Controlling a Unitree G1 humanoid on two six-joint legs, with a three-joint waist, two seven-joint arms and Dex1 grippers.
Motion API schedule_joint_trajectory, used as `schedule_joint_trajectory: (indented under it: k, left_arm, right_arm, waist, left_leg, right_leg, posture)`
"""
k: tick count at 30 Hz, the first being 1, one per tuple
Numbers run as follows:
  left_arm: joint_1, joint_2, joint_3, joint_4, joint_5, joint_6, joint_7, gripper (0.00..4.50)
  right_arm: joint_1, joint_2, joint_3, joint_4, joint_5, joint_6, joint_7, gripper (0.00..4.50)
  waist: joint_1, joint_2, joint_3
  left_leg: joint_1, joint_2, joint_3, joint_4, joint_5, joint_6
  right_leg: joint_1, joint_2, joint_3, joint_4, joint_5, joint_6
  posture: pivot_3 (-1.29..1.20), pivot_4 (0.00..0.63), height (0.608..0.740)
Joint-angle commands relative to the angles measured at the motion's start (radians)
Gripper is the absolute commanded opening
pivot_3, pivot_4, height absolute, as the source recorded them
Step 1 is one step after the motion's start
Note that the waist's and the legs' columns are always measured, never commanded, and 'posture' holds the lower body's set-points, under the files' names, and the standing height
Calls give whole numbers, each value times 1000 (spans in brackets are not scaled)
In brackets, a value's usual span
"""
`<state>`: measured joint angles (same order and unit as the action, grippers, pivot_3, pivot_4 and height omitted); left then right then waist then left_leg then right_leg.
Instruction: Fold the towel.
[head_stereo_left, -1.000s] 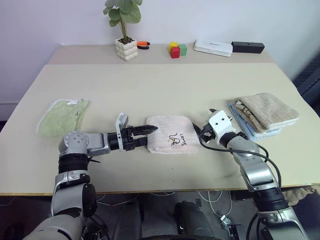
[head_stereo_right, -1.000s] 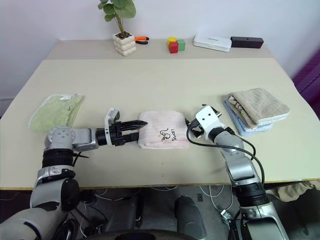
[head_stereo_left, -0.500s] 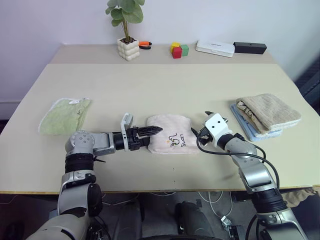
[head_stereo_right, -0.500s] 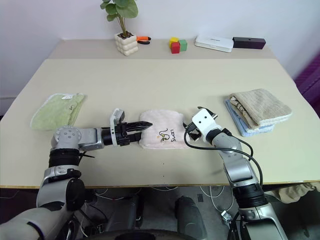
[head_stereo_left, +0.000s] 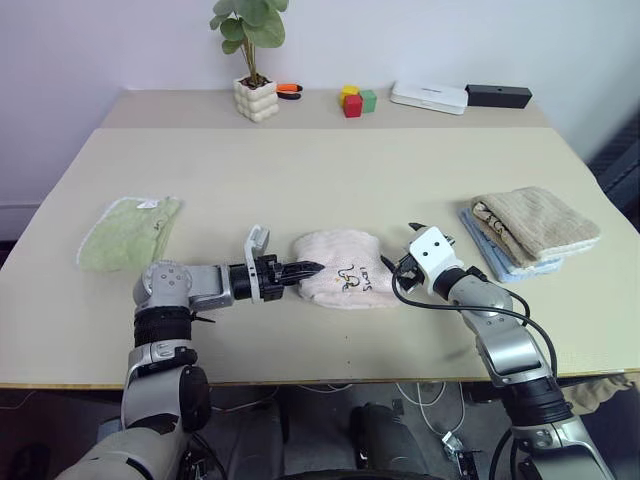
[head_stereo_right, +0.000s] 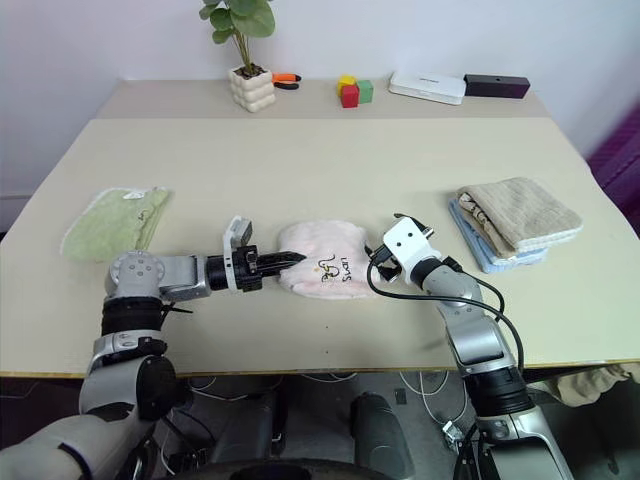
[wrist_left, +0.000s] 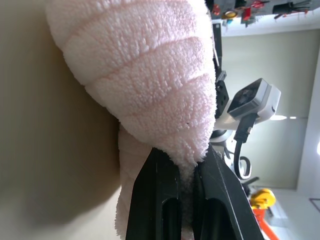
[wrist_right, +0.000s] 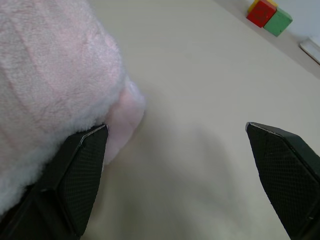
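Note:
The pale pink towel (head_stereo_left: 345, 268) lies folded into a small pad at the table's front middle, with its dark embroidered drawing (head_stereo_left: 352, 275) facing up. My left gripper (head_stereo_left: 305, 269) reaches in level from the left and is shut on the towel's left edge. In the left wrist view the two black fingers (wrist_left: 160, 200) pinch a bunched fold of pink terry (wrist_left: 145, 65). At the towel's right edge my right gripper (head_stereo_left: 399, 267) stands open. One of its fingertips (wrist_right: 82, 165) rests against the towel (wrist_right: 45, 75) and the other is off it, over bare table.
A light green cloth (head_stereo_left: 128, 232) lies at the left of the table (head_stereo_left: 320, 170). A tan towel folded on a blue one (head_stereo_left: 535, 225) sits at the right. Along the back edge stand a potted plant (head_stereo_left: 253, 98), coloured blocks (head_stereo_left: 353, 100), a white box (head_stereo_left: 428, 96) and a black box (head_stereo_left: 497, 95).
My left gripper's fingers have gone from open to shut on the towel's left edge, and that edge has bunched up. The right gripper has stayed open beside the towel.

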<state>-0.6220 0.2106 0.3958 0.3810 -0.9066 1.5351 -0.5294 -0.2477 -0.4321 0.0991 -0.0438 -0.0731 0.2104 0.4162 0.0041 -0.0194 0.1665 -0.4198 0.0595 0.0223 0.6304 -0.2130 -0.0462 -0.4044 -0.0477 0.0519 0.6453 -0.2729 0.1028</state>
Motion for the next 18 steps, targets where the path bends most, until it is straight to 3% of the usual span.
schedule_joint_trajectory:
  k: [1, 5, 9, 18]
  left_arm:
    - [19, -16, 40, -51, -13, -49, 18, 30]
    - [56, -39, 74, -151, -40, -83, 44, 30]
    - [90, -60, 98, -282, -73, -120, 85, 30]
    - [44, -140, 232, -325, -212, -211, 259, 30]
  right_arm:
    - [-26, -1, -40, -17, 5, -16, -21, 4500]
    - [-55, 12, -114, 15, 37, -11, -71, 4500]
    - [-109, 87, -262, 7, 235, 41, -68, 4500]
    - [-115, 84, -267, -83, 453, 89, 121, 4500]
  waist:
    - [-1, 0, 0]
    - [-14, 0, 0]
    - [-21, -1, 1]
    - [-19, -1, 1]
  left_leg:
    - [0, 0, 0, 0, 0, 0]
    - [-3, 0, 0, 0, 0, 0]
    - [-5, 1, 0, -2, 0, 0]
    - [-5, 1, 0, -1, 0, 0]
  right_leg:
    - [0, 0, 0, 0, 0, 0]
    - [-3, 0, 0, 0, 0, 0]
    - [-5, 1, 0, 0, 2, 3]
    - [-5, 1, 0, 0, 2, 4]
  posture:
    - [0, 150, 740]
    - [0, 150, 740]
    - [0, 150, 740]
    - [0, 150, 740]
